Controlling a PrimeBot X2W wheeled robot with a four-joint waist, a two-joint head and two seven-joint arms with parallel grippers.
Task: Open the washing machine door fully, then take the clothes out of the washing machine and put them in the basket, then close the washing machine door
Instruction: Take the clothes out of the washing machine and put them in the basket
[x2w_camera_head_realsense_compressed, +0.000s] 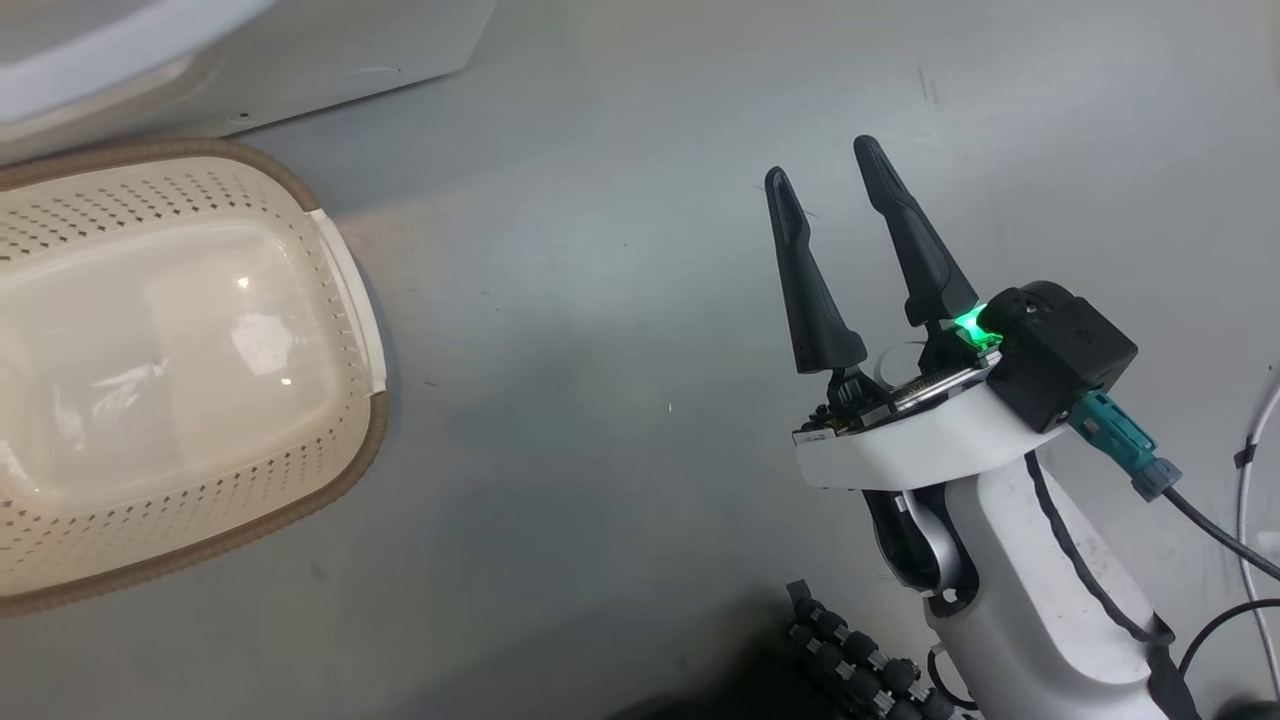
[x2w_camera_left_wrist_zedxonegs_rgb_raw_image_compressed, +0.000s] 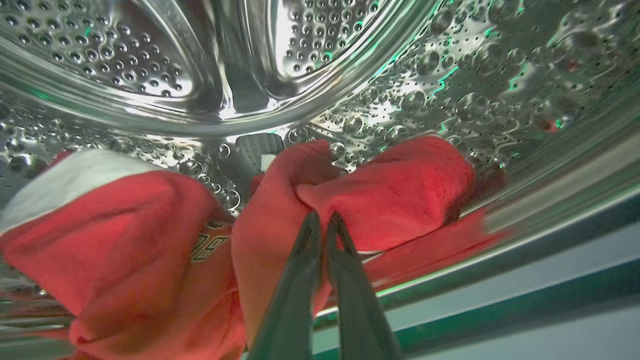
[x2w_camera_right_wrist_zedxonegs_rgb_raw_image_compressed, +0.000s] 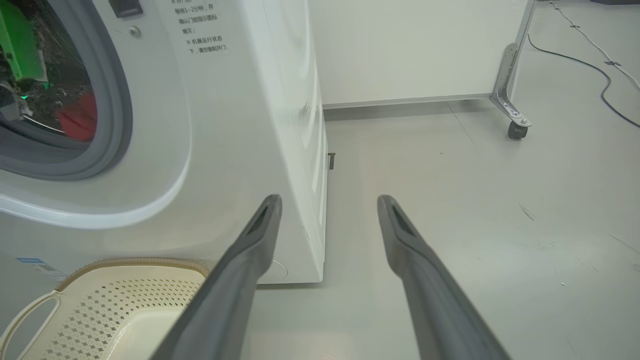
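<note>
Inside the steel drum (x2w_camera_left_wrist_zedxonegs_rgb_raw_image_compressed: 200, 60) of the washing machine (x2w_camera_right_wrist_zedxonegs_rgb_raw_image_compressed: 225, 125), my left gripper (x2w_camera_left_wrist_zedxonegs_rgb_raw_image_compressed: 322, 216) is shut on a fold of the red clothes (x2w_camera_left_wrist_zedxonegs_rgb_raw_image_compressed: 380, 195). More of the red fabric with white trim (x2w_camera_left_wrist_zedxonegs_rgb_raw_image_compressed: 125, 235) lies to its left. The red clothes (x2w_camera_right_wrist_zedxonegs_rgb_raw_image_compressed: 80, 117) also show through the grey gasket (x2w_camera_right_wrist_zedxonegs_rgb_raw_image_compressed: 117, 100) in the right wrist view. My right gripper (x2w_camera_head_realsense_compressed: 822, 160) hovers open over the floor, holding nothing. The cream basket (x2w_camera_head_realsense_compressed: 345, 270) stands empty on the floor in front of the machine, at the head view's left. The washing machine door is out of view.
A white panel on a caster wheel (x2w_camera_right_wrist_zedxonegs_rgb_raw_image_compressed: 515, 131) stands behind the machine to the right. Cables (x2w_camera_right_wrist_zedxonegs_rgb_raw_image_compressed: 600, 70) run across the grey floor at the far right. A black cable bundle (x2w_camera_head_realsense_compressed: 860, 665) hangs near my right arm's base.
</note>
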